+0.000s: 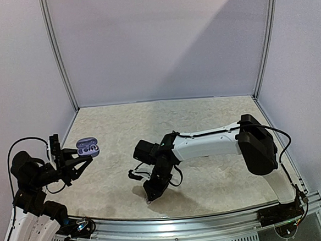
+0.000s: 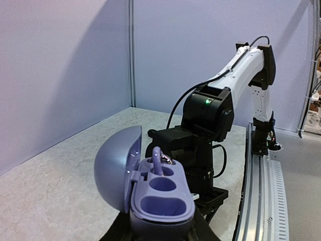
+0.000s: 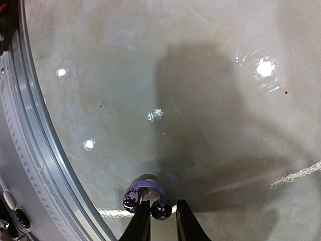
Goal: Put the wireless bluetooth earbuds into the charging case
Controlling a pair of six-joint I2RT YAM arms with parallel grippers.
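Observation:
My left gripper (image 1: 79,158) is shut on a purple pebble-like charging case (image 1: 88,146) and holds it at the table's left side. In the left wrist view the case (image 2: 160,206) stands open with its lid (image 2: 116,165) swung left. One purple hooked earbud (image 2: 157,161) sits in the far slot; the two nearer wells are empty. My right gripper (image 1: 150,197) points down at the table near the front edge. In the right wrist view its fingers (image 3: 142,221) stand narrowly apart around one dark end of a second purple hooked earbud (image 3: 145,192) lying on the table.
A metal rail (image 3: 30,125) curves along the near table edge, just left of the earbud, and also shows in the left wrist view (image 2: 261,191). The right arm's body (image 2: 205,115) stands close behind the open case. Lilac walls (image 1: 160,43) enclose the marbled table (image 1: 204,117).

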